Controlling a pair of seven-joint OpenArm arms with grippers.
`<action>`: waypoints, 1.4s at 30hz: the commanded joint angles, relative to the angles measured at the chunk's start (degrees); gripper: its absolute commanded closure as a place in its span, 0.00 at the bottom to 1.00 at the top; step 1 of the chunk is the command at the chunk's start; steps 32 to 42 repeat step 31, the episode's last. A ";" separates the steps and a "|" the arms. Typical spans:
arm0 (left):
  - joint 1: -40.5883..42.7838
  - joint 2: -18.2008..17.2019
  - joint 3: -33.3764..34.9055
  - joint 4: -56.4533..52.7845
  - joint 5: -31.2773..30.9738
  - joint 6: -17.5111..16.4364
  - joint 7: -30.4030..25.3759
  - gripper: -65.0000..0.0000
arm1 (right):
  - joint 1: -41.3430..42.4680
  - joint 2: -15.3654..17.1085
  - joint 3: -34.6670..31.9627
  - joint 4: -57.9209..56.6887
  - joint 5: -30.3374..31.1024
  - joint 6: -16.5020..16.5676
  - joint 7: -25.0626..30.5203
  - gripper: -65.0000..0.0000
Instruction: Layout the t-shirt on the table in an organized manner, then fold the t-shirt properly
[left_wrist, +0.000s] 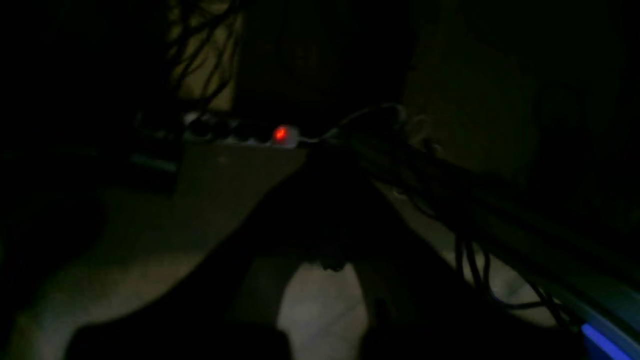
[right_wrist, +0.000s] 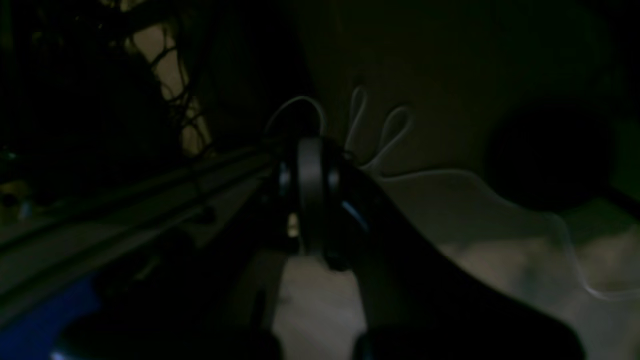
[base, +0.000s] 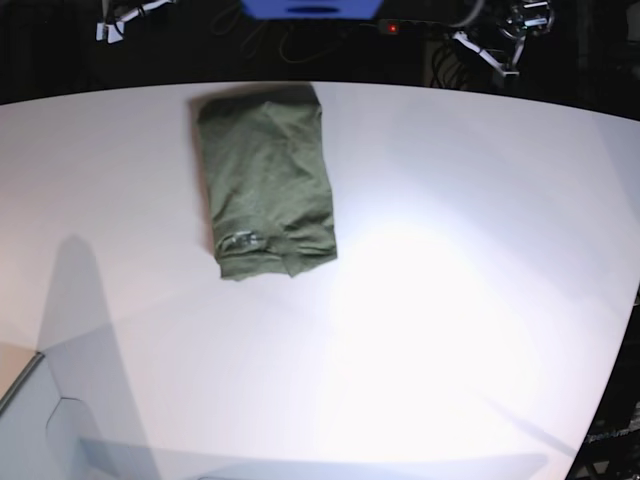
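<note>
The shirt (base: 266, 180) sits on the bench (base: 450, 300) toward the far left in the base view, already folded into a compact rectangle with the neck label facing up near its closer edge. Looks done or close to it; the near edge is a bit uneven, with a small flap sticking out.

Handling-wise it's soft, light cotton, so it'll sag and slide apart if you grab only the top layer. My guess is that for any tidy-up you'd pinch a corner through all the layers, or just press and smooth the near hem.

Both grippers show at the top edge of the base view, with shadows across the lower left of the bench. Both wrist views are really dark and point at cables, a power strip with a red light (left_wrist: 280, 133) and floor, so the arms seem parked off the bench. The left gripper (left_wrist: 325, 280) and right gripper (right_wrist: 317, 280) are both dim silhouettes; jaws on both are closed, holding nothing as far as I can see.
</note>
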 joint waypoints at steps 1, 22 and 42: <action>0.38 -0.43 3.03 -0.94 -0.13 -0.69 -0.45 1.00 | 0.19 0.39 0.80 -2.08 -0.77 0.82 2.56 1.00; -6.30 5.37 15.25 -12.28 -0.30 28.98 -1.59 1.00 | 9.60 -10.16 -5.71 -24.58 -16.69 -63.31 21.46 1.00; -7.09 5.63 15.42 -12.28 -0.30 28.98 -1.59 1.00 | 9.68 -10.25 -5.53 -24.67 -16.60 -63.40 21.37 1.00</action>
